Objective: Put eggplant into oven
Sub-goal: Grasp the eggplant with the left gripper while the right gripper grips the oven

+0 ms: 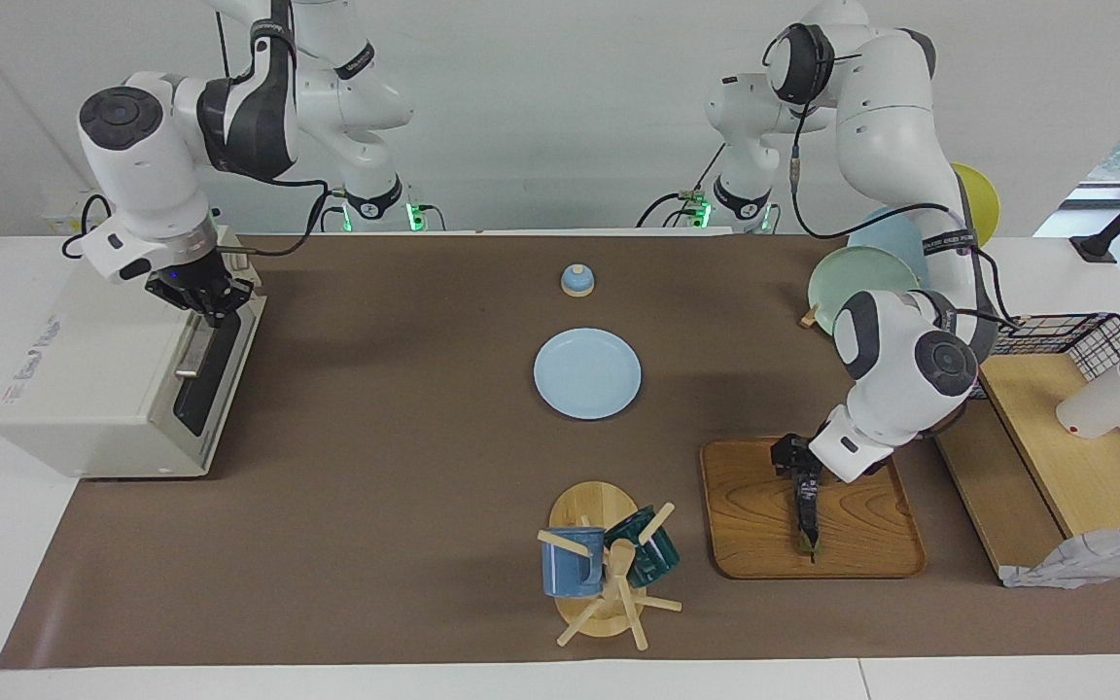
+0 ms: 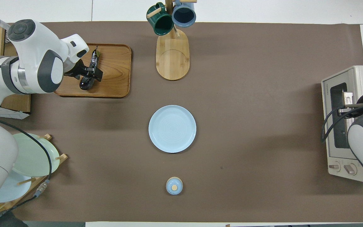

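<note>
eggplant (image 1: 806, 513) lies crosswise on the wooden tray (image 1: 745, 535) toward the left arm's end of the surface, its greenish stem end pointing away from the robots; the overhead view shows the same thing (image 2: 88, 71) with its rounded dark end nearer the robots. the left pincer (image 1: 797, 465) is down on the end of it nearer the robots, and in the overhead view (image 2: 90, 73) its fingers seem to sit on either side of the body, though i cannot tell if they have closed on it or only bracket it. it looks light, long and thin, with a glossy skin that may slip, and probably firm enough not to sag much; a hold this near one end could let the stem end droop or swing, so a grip closer to the middle would carry it more evenly. the oven (image 1: 84, 389) stands at the right arm's end of the surface, well apart from the tray, its door apparently shut. the right pincer (image 1: 210, 301) is at the door's bar handle (image 1: 192, 345), whether clamped on it i cannot tell
</note>
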{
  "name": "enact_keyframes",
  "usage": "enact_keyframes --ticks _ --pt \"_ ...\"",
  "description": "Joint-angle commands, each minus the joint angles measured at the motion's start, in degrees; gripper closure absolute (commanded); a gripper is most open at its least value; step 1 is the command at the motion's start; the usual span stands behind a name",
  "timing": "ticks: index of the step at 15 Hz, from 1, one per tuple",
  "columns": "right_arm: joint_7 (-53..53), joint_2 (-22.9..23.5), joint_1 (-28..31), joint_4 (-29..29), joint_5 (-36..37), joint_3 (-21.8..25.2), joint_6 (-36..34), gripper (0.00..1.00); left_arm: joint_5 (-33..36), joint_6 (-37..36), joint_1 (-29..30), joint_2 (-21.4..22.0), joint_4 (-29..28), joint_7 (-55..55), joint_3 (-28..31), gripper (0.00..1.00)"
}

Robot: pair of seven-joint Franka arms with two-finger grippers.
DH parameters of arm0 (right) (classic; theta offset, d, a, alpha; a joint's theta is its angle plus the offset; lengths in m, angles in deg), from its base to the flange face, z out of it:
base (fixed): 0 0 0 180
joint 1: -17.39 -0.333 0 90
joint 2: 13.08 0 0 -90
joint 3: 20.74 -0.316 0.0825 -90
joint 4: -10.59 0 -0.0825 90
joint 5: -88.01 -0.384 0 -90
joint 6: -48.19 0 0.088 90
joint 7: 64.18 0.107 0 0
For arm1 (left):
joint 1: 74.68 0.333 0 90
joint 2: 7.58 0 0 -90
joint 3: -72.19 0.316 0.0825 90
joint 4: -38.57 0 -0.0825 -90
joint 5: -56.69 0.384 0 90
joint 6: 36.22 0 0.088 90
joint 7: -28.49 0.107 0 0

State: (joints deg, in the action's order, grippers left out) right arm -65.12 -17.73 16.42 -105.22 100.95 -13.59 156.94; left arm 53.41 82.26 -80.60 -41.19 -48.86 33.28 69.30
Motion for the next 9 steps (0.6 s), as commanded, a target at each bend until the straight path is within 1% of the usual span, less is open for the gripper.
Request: enact_keyframes --ticks 1,2,3,5,7,8,9 --pt "-2.7 -0.5 2.3 -1.6 1.4 -0.5 1.7 1.0 0.9 2.5 -0.6 1.4 -2.8 0.9 0.7 0.27" --pt "-3.7 -0.4 2.6 -1.8 1.4 -0.5 2.6 1.0 0.9 2.0 -0.5 1.4 -2.5 0.9 0.7 0.58" --pt "-4.1 -0.4 3.2 -2.5 1.4 -0.5 3.7 1.0 0.9 1.4 -0.1 1.4 -2.0 1.0 0.6 1.0" --pt "-5.6 -0.5 4.7 -3.7 1.4 -0.6 4.9 1.0 0.2 -1.7 0.5 1.2 0.2 1.7 0.6 1.0" --pt "-6.1 -0.5 4.9 -4.2 1.3 -0.6 5.1 1.0 -2.0 -5.8 0.6 1.3 3.5 1.6 0.6 1.0" --pt "-5.9 -0.5 4.8 -4.4 1.2 -0.6 5.0 1.0 -3.3 -6.9 0.6 2.2 3.8 1.5 0.8 1.0" --pt "-5.7 -0.5 4.7 -4.7 1.0 -0.6 5.1 1.0 -4.5 -7.3 0.4 4.7 3.0 1.4 0.9 1.0"
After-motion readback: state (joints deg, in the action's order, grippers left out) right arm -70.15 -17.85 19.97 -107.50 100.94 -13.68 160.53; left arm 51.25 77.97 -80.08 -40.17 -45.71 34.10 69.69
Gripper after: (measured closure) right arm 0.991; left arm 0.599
